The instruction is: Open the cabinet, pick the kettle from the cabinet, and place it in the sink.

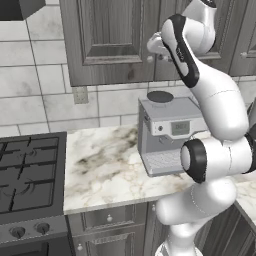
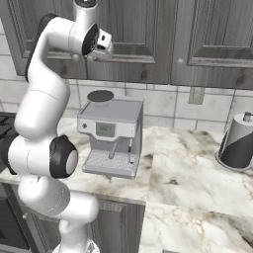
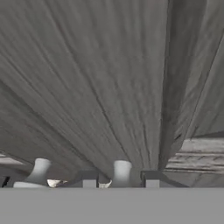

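The cabinet of dark grained wood hangs above the counter with its doors shut. In the hand view the door panel is very close. A small round metal knob stands between my two dark fingertips, and my gripper is shut on it. A second knob sits to its left. From the base views my hand presses against the door's lower edge, where two doors meet. The kettle is hidden behind the doors. The sink is out of view.
A boxy grey coffee machine stands on the marble counter right below my hand. A black gas stove lies to the left. A grey cylindrical appliance stands at the far right.
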